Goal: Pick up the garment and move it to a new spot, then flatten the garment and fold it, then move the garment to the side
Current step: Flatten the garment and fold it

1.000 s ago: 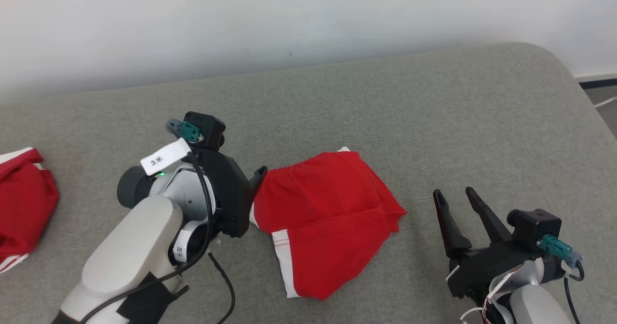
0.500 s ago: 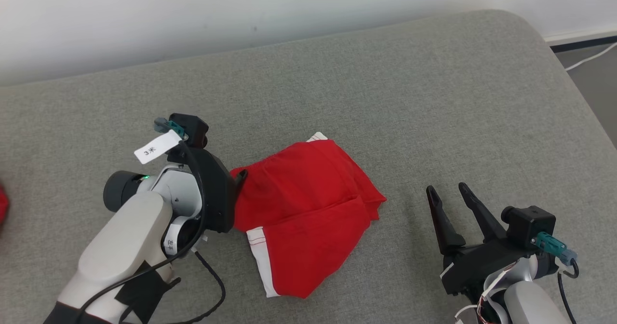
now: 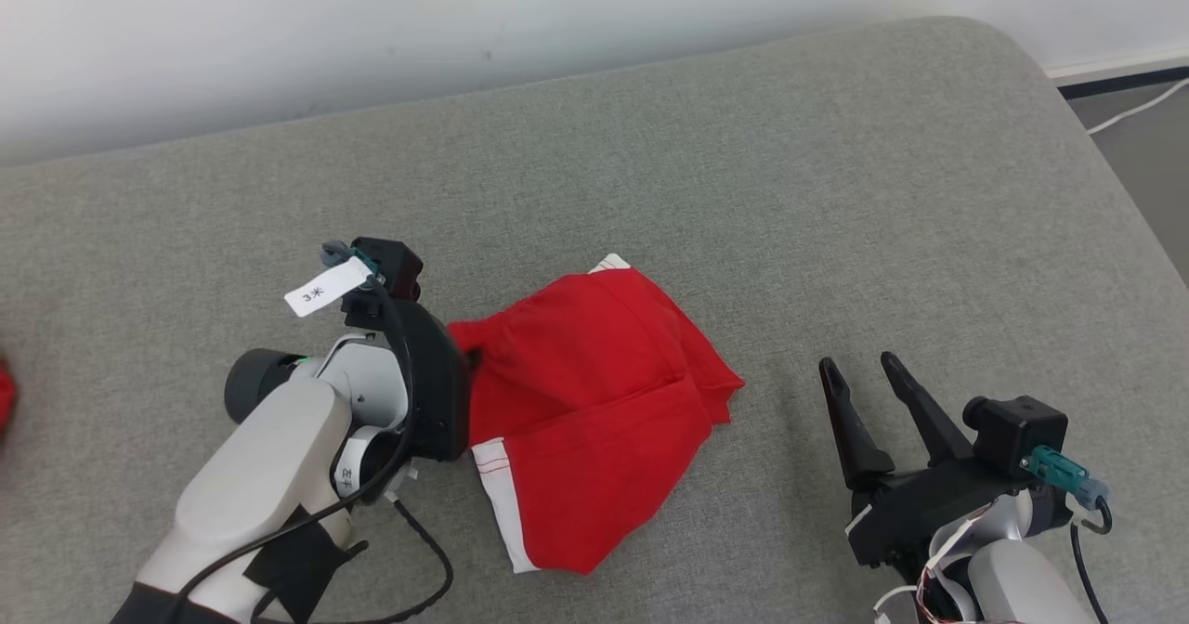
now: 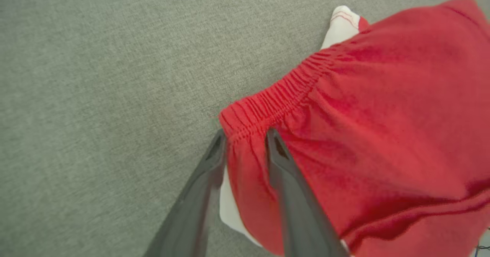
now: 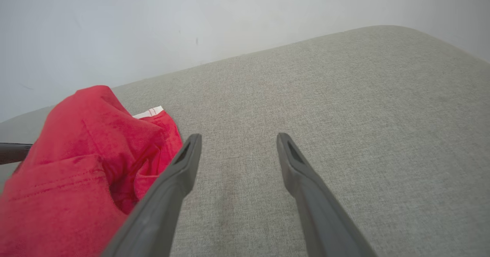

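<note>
Head view: the red garment (image 3: 594,401) lay near the middle of the grey surface (image 3: 790,188), and the right gripper (image 3: 859,373) stood open near it. Left wrist view: the left gripper (image 4: 245,134) straddled the waistband (image 4: 275,104) corner; clenched or not, I could not tell. The cloth seemed soft and light, and the waistband probably offered the best hold.

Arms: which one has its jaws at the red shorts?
The left arm: its jaws straddle the red shorts' waistband, while the right arm's stand open over bare cushion.

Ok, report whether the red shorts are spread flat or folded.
Crumpled, not spread flat: the red fabric shorts with white trim lie in overlapping layers on the grey fabric cushion, and the waistband is bunched.
</note>
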Controlling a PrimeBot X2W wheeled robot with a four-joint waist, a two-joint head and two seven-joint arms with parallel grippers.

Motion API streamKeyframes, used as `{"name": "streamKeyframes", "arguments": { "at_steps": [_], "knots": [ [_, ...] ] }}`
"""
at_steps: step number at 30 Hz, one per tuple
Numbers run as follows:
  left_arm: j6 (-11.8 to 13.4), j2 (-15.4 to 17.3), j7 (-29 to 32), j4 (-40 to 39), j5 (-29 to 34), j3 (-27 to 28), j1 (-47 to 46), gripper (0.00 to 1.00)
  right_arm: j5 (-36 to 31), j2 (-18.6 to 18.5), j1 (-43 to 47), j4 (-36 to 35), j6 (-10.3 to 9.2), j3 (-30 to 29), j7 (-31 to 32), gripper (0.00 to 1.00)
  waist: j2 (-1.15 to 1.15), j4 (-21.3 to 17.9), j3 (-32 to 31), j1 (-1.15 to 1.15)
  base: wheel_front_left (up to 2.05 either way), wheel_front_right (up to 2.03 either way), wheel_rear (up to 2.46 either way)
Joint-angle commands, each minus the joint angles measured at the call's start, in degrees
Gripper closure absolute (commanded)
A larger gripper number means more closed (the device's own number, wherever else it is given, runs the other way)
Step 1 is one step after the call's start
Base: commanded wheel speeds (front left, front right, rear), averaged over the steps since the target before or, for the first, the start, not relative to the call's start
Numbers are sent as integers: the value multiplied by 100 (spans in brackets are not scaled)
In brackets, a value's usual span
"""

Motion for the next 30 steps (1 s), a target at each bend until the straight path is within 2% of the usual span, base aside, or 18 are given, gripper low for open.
{"name": "streamKeyframes", "arguments": {
  "at_steps": [1,9,18,30],
  "knots": [
    [-24,-12,-102,3,-49,31,-66,100,54,-23,-59,14,-2,7,-40,0,0,32,-16,-1,0,0,0],
    [-117,-116,-671,-116,-88,178,-278,100,48,-23,-76,74,-2,11,-50,0,0,100,-106,-1,0,0,0],
    [-345,-305,-1564,-490,-103,399,-722,100,68,-23,-29,152,-2,35,-52,0,0,118,-310,-1,0,0,0],
    [-559,-590,-2313,-1038,-4,375,-1384,100,83,-23,39,173,-2,37,-16,0,0,92,-499,-1,0,0,0]
  ]
}}
